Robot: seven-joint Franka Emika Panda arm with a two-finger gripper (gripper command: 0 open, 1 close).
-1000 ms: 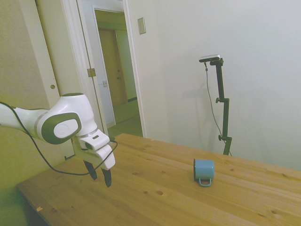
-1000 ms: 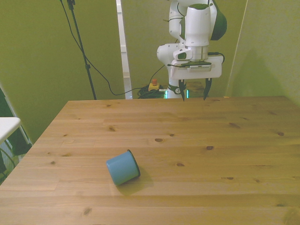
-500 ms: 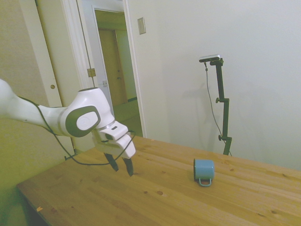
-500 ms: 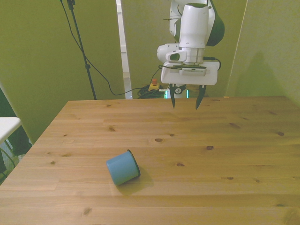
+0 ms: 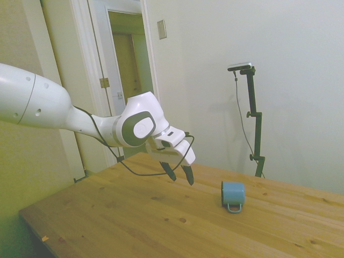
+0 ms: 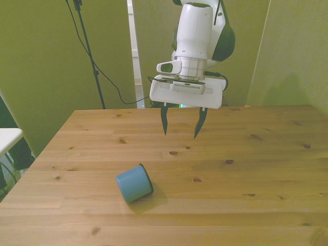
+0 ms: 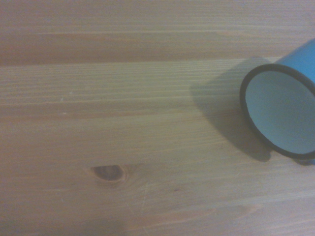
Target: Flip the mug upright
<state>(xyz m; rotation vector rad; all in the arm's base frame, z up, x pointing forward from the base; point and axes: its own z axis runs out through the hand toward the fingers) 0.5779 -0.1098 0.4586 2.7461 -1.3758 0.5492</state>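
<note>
side view looks across the wooden table (image 5: 161,215) from off one edge; front view faces it from higher; both share the tabletop; wrist view close above it.

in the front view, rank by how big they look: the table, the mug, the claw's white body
1. Table, by far the largest.
2. Claw's white body, wider than the mug.
3. Mug, smallest, lying on its side.
The mug sits nearer the camera than the claw, so only the apparent order is sure.
</note>
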